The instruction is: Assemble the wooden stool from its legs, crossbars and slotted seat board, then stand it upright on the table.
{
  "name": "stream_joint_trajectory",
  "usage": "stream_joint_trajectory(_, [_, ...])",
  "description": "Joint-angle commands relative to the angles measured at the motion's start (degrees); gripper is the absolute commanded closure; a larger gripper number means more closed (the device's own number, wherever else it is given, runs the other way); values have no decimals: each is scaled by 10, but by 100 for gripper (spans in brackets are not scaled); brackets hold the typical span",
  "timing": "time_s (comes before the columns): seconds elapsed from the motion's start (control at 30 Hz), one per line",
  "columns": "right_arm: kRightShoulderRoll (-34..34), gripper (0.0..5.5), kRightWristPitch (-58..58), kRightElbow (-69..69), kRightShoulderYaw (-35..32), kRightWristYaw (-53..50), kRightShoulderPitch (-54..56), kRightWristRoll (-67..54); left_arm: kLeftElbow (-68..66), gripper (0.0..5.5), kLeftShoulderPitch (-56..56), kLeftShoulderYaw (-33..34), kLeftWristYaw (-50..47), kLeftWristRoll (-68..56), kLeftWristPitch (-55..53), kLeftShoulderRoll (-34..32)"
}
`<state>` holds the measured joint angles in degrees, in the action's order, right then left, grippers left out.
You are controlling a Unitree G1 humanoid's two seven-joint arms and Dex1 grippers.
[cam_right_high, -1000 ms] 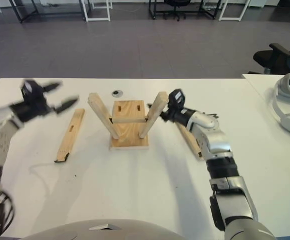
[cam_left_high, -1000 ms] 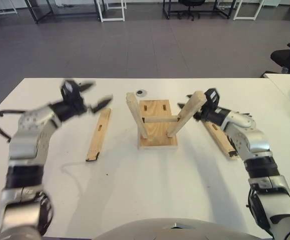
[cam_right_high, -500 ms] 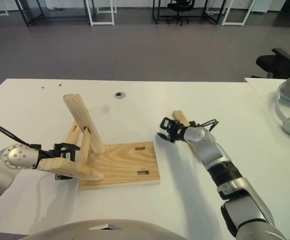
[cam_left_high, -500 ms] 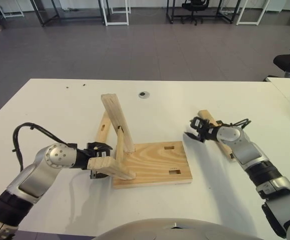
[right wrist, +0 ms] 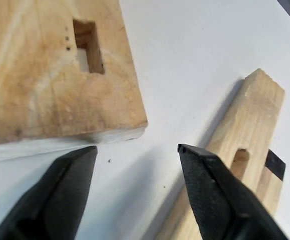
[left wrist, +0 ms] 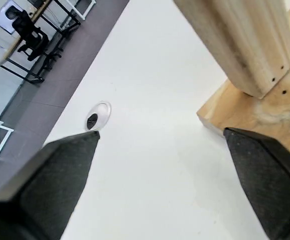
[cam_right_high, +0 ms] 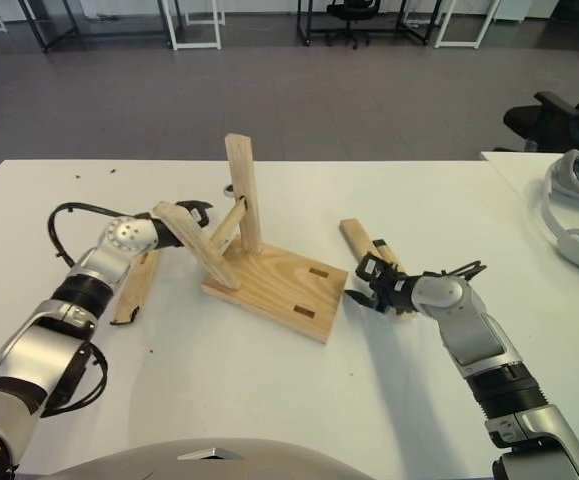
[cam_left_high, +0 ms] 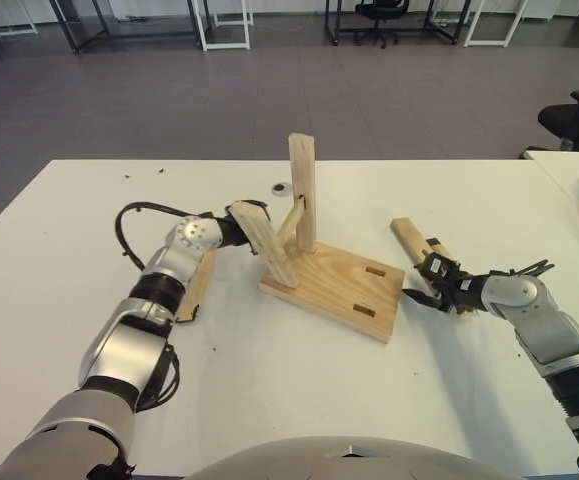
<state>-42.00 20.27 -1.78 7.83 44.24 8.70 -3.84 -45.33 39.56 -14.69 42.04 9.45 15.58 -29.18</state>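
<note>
Swung round since the earlier frame, the seat board (cam_left_high: pixel 337 287) lies mid-table with two fitted legs (cam_left_high: pixel 303 190) and a crossbar (cam_left_high: pixel 291 220) in place. Two loose legs (cam_left_high: pixel 416 238) remain, and the stool is not yet upright. Both the left gripper (cam_left_high: pixel 229 228) and right gripper (cam_left_high: pixel 419 282) stand open, holding nothing.

I can read nothing here. No lettering, number, label or sign stands on the seat board (cam_left_high: pixel 335 286), on the wooden leg (cam_left_high: pixel 410 238) lying loose beside it, or on the bare tabletop (cam_left_high: pixel 299 390).
</note>
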Motion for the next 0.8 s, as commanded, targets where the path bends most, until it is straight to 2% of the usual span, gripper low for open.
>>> stream_joint_trajectory(0.03, [18,248,-26,-87,-38,-29,56,-1,154,91,-93,28,60,-30,-7,-80])
stream_joint_trajectory(0.1, [41,248,-75,-177,-36,-50,116,15,295,91,-166,16,112,-55,-58,-109])
stream_joint_trajectory(0.17, [69,248,-145,-279,-7,-57,182,44,415,91,-225,-7,162,-69,-116,-135])
stream_joint_trajectory(0.23, [100,248,-206,-365,27,-41,229,71,477,91,-253,-29,191,-67,-162,-140])
stream_joint_trajectory(0.33, [126,248,-276,-466,74,14,261,109,449,91,-247,-82,127,25,-175,-89])
stream_joint_trajectory(0.37, [129,248,-280,-473,73,49,258,97,415,91,-231,-99,72,65,-163,-57])
stream_joint_trajectory(0.5, [136,248,-274,-436,63,121,216,60,246,91,-149,-93,-128,123,-143,61])
stream_joint_trajectory(0.6, [174,248,-235,-369,55,82,173,45,148,91,-111,-74,-195,116,-120,105])
stream_joint_trajectory(0.7, [192,248,-204,-301,48,-14,125,69,162,91,-132,-62,-193,96,-111,108])
stream_joint_trajectory(0.8, [193,248,-159,-164,-34,-101,64,26,224,91,-165,-35,-193,98,-124,68])
